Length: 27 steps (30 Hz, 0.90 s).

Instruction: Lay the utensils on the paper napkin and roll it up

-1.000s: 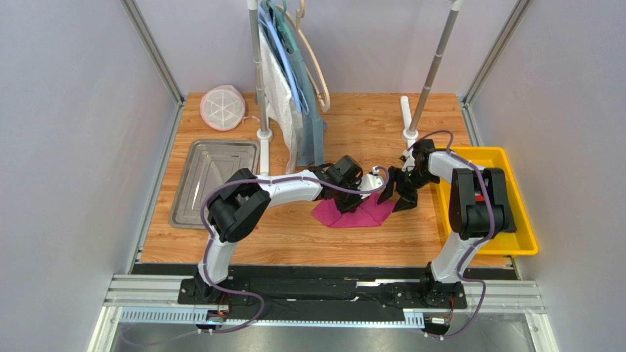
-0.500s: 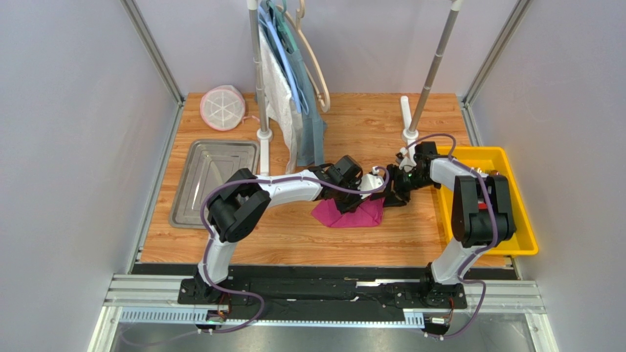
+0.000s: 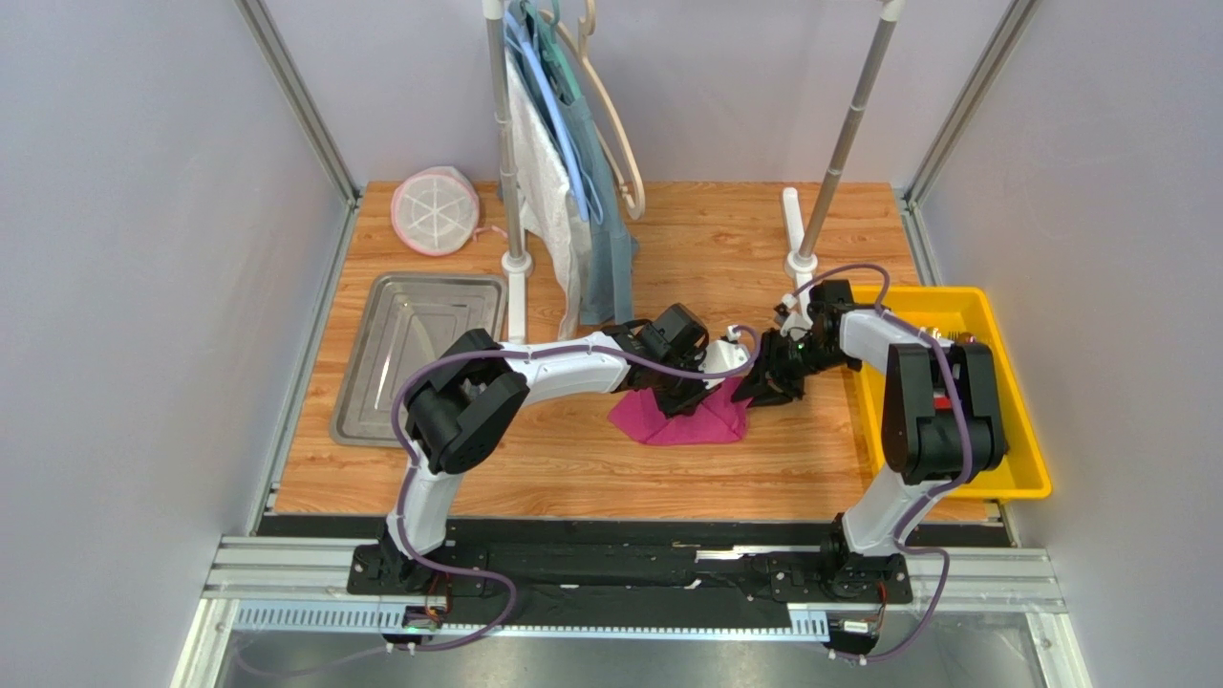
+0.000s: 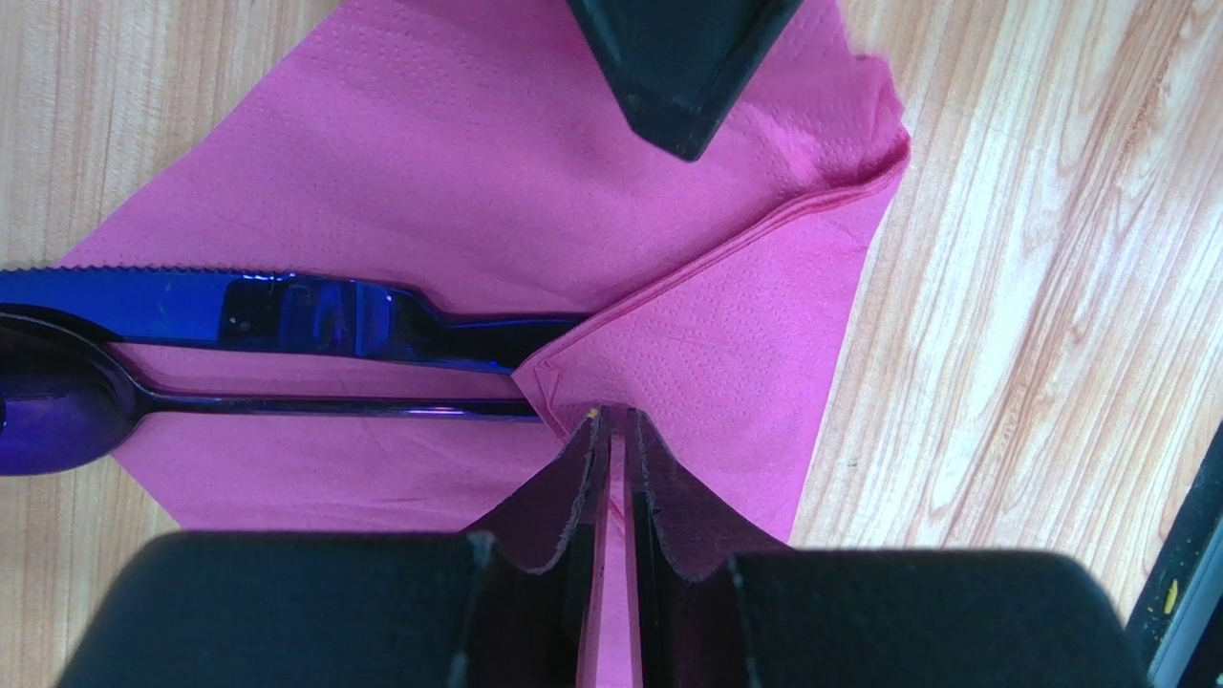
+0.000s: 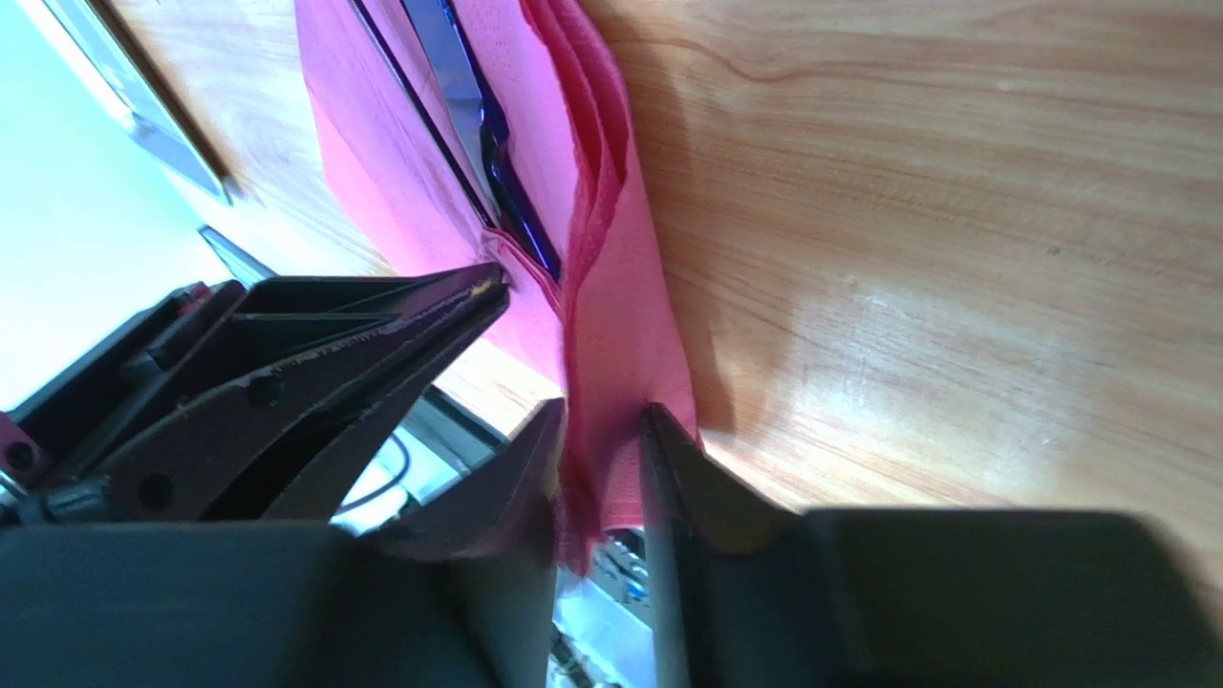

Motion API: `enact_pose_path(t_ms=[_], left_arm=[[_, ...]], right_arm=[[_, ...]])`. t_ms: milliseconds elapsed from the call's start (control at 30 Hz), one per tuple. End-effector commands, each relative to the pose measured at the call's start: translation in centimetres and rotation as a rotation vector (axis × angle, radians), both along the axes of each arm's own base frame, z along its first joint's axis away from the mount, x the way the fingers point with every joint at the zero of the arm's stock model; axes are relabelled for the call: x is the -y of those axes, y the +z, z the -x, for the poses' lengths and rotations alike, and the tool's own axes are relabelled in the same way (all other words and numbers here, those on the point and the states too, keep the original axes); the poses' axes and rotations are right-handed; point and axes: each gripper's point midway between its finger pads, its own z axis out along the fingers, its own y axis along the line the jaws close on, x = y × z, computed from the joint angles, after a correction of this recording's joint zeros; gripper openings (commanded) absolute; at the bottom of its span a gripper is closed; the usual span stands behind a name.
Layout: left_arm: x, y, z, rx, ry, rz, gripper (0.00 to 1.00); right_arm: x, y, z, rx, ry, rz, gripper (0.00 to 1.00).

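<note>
The magenta paper napkin [image 3: 672, 419] lies on the wooden table, its right part folded over. Dark-purple utensils, a knife [image 4: 287, 310] and a spoon [image 4: 58, 419], lie on it, their handles tucked under the fold. My left gripper [image 3: 706, 387] is shut on a raised pleat of the napkin [image 4: 718, 344], seen at the fingertips [image 4: 613, 430]. My right gripper [image 3: 757, 384] is closed on the napkin's right edge [image 5: 610, 316], which stands up between its fingers [image 5: 600, 480]. The utensils [image 5: 467, 101] show inside the fold. The two grippers are almost touching.
A yellow bin [image 3: 1011, 445] stands at the right by the right arm. A metal tray [image 3: 376, 376] lies at the left. A round pink mesh item [image 3: 435, 211] sits at the back left. A rack with hanging garments [image 3: 574, 187] and a second pole [image 3: 844, 136] stand behind.
My right gripper has moved left onto the napkin's right corner and closed on it. That corner has lifted and folded inward. The left gripper has stayed put.
</note>
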Motion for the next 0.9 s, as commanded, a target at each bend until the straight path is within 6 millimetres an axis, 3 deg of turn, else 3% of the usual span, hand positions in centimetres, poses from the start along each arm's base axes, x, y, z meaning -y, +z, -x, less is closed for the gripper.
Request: enact_pose_path(t_ms=[0, 167, 433, 733, 867], left_arm=[[1.0, 2.0, -0.3, 0.013, -0.011, 0.049, 0.16], [1.1, 2.1, -0.5, 0.016, -0.006, 0.053, 0.16], [0.9, 2.3, -0.3, 0.018, -0.007, 0.054, 0.16], [1.0, 3.9, -0.1, 0.013, -0.005, 0.080, 0.17], [0.0, 4.6, 1.0, -0.012, 0.000, 0.079, 0.20]], right_arm=[[-0.5, 0.6, -0.2, 0.009, 0.018, -0.015, 0.19], [-2.1, 1.2, 0.0, -0.038, 0.017, -0.097, 0.05], [-4.8, 0.9, 0.5, -0.088, 0.053, -0.153, 0.04], [-4.7, -1.7, 0.0, -0.133, 0.029, -0.079, 0.03], [-4.3, -2.5, -0.4, -0.129, 0.021, -0.043, 0.03]])
